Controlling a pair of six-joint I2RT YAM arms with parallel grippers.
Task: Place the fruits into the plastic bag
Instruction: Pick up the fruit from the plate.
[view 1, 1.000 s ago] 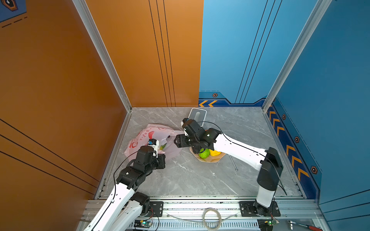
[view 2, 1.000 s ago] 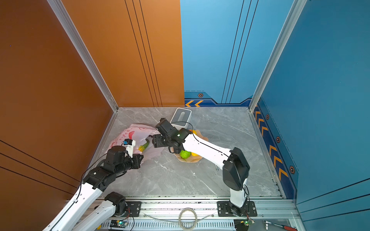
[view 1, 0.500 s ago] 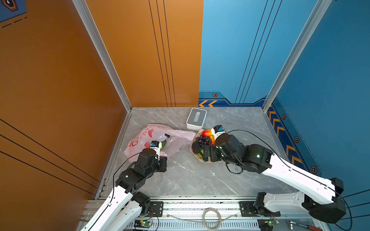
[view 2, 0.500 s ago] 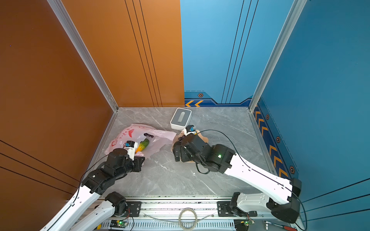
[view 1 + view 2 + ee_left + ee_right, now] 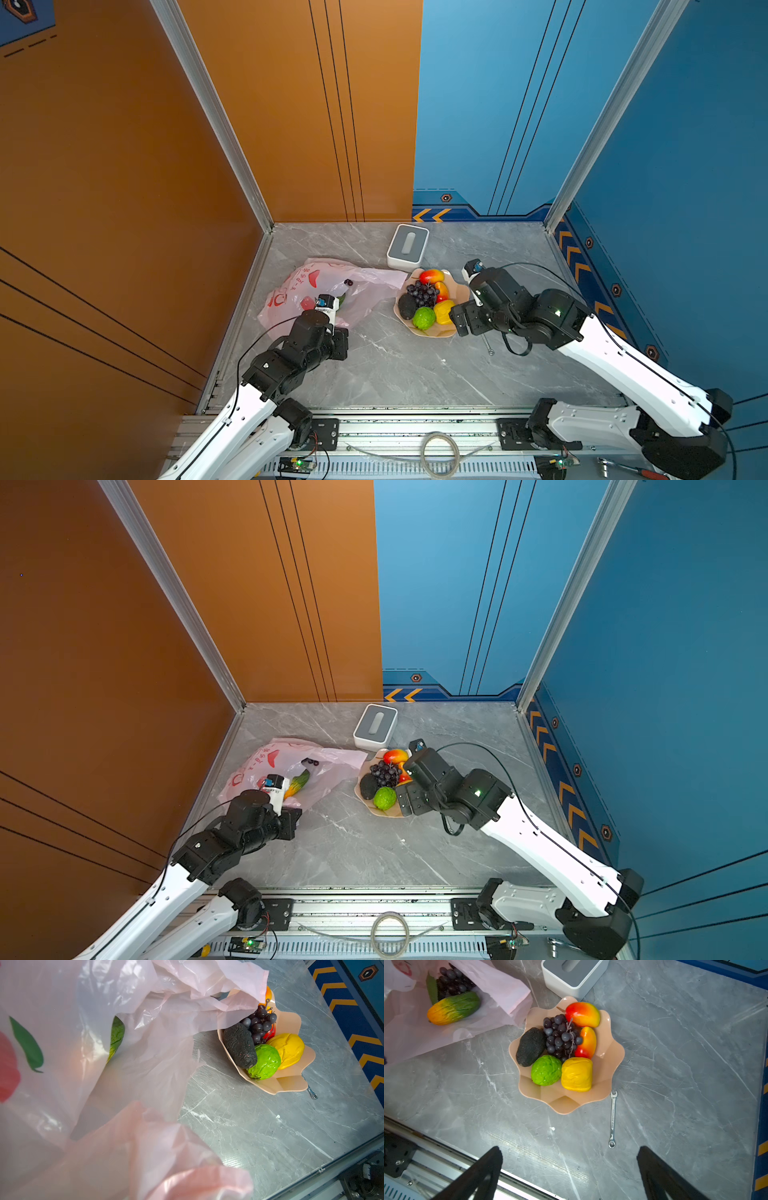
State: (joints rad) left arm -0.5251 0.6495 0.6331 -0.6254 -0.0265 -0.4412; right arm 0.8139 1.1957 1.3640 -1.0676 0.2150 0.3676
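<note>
Right claw (image 5: 570,1149) gapes empty near plate (image 5: 610,1068); left claw (image 5: 343,332) clamps plastic bag (image 5: 365,282); wrench (image 5: 612,1118) nearby.

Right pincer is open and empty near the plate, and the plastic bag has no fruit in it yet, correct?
Not quite: the plastic bag is not empty. The right wrist view shows a grape bunch and a green-to-orange fruit inside it. The rest holds: the right pincer is open and empty near the plate.

Left gripper (image 5: 340,344) closed, low; right gripper (image 5: 569,1169) jaws wide apart
</note>
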